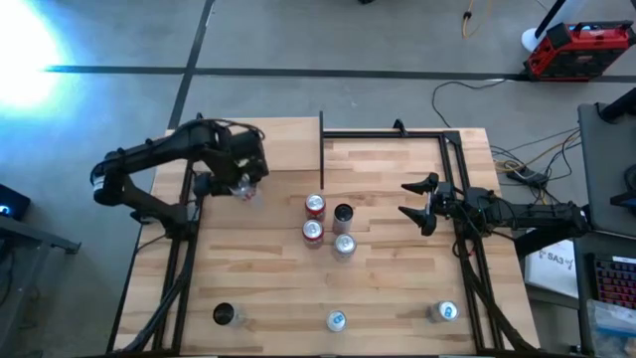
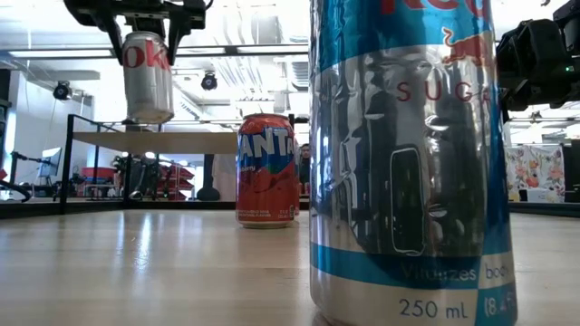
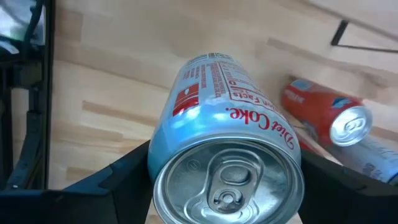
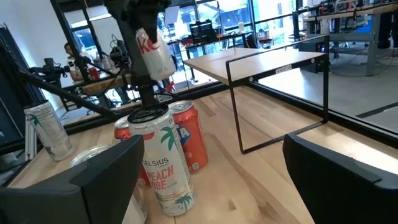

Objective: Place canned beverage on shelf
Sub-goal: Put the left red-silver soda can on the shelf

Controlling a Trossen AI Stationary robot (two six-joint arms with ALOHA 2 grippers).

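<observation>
- My left pincer [image 1: 241, 183] is clamped on the silver Diet Coke can [image 3: 225, 158], held in the air near the shelf, a plain pale wood board on a thin black metal frame [image 1: 260, 147] at the far left of the striped butcher-block surface [image 1: 397, 288].
- The can hangs slightly tilted in the low view. Risk: released like this, it may land on its edge and topple or roll off the board.
- Risk: the fingers grip near the rim only; a slip during lowering would drop it.
- My right pincer [image 1: 416, 203] waits wide apart, empty, near the right edge.
- Containers: all cans appear sealed; contents not visible. Orange Fanta can [image 2: 266, 169] and others stand mid-surface, well apart from the shelf.
</observation>
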